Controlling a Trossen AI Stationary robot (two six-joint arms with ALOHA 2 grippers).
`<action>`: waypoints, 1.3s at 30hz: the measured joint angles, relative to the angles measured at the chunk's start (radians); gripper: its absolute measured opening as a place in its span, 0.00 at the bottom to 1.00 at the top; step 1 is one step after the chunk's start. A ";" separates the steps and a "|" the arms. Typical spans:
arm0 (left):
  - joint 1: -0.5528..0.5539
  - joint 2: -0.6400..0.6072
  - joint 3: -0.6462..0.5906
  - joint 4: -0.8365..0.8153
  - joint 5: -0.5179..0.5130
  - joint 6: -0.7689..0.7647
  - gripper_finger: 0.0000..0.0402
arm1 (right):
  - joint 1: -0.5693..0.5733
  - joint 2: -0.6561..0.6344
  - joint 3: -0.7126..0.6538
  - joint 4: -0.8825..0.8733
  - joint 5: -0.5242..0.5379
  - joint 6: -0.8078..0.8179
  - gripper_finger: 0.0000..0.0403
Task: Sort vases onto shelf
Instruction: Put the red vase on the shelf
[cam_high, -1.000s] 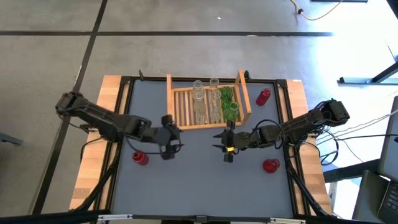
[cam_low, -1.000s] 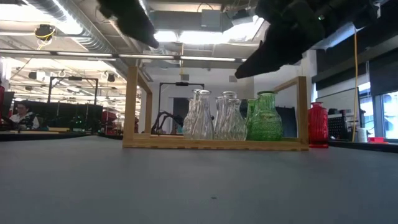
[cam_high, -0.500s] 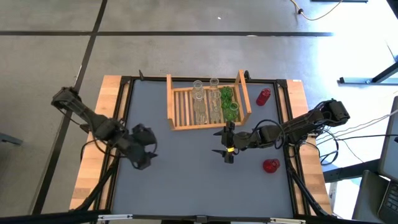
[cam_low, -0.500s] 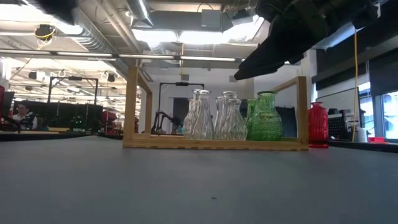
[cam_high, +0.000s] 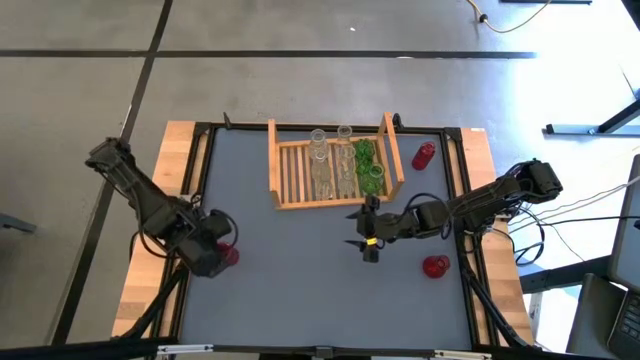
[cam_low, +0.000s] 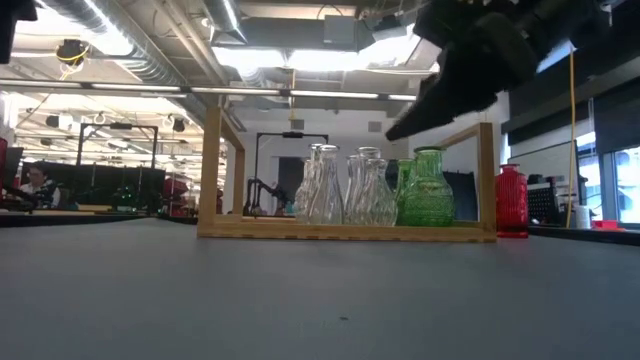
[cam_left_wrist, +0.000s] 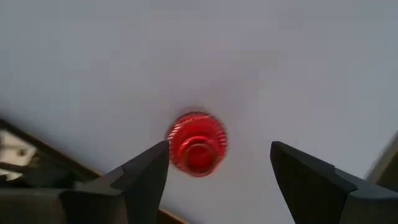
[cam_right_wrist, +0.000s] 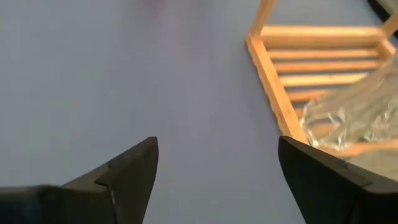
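Note:
A red vase (cam_left_wrist: 198, 143) stands upright on the grey table near its left edge, seen from above in the left wrist view and as a red edge (cam_high: 230, 255) in the high view. My left gripper (cam_left_wrist: 217, 154) hangs open above it, and the vase shows beside one finger without touching it. My right gripper (cam_high: 368, 242) hovers open near the middle of the table, just in front of the shelf (cam_high: 290, 170). The shelf holds clear vases (cam_low: 325, 185) and green vases (cam_low: 427, 188), standing on its slatted base. Two more red vases (cam_high: 425, 155) (cam_high: 435, 266) stand on the table's right side.
The shelf's near corner (cam_right_wrist: 273, 74) and a clear vase (cam_right_wrist: 348, 112) show in the right wrist view. A black frame (cam_high: 195, 180) runs around the table. Bare grey table surface (cam_high: 300, 290) lies between the two grippers and along the near edge.
My left gripper has swung from near the shelf's near left corner toward the table's left edge and now hangs over the red vase there. The vases and the shelf have stayed where they were.

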 joint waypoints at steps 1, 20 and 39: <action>-0.003 0.005 0.000 -0.015 -0.007 0.000 0.68 | 0.000 0.000 0.000 -0.018 0.000 0.000 0.78; -0.053 0.061 -0.107 0.018 0.022 -0.078 0.68 | 0.000 0.000 0.000 -0.031 -0.037 0.051 0.78; -0.052 0.057 -0.206 0.157 -0.003 0.065 0.29 | 0.000 0.000 0.000 -0.022 -0.016 0.053 0.78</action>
